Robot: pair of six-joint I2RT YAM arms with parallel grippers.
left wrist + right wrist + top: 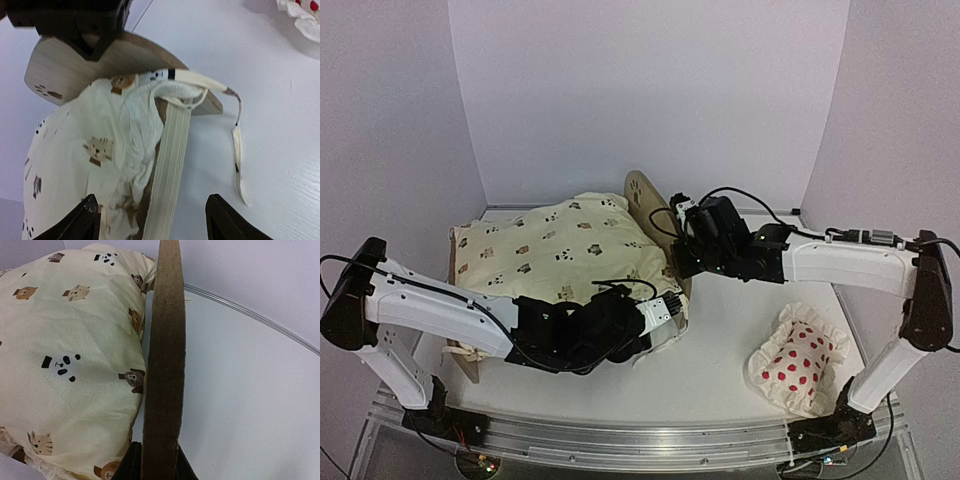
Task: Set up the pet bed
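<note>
Currently the right tool (159,463) clamps the pet bed (165,340) by its end board; the left tool (154,206), spread wide, faces the side rail lengthwise.

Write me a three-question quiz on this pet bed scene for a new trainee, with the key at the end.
1. True or false: the red-dotted pillow lies on the table, apart from the pet bed.
2. Fill in: the left gripper, beside the cushion's tie strap, has its jaws ____.
3. What is the right gripper shut on? A the cushion; B the pet bed's end board; C the red-dotted pillow.
Key: 1 true; 2 open; 3 B.
</note>
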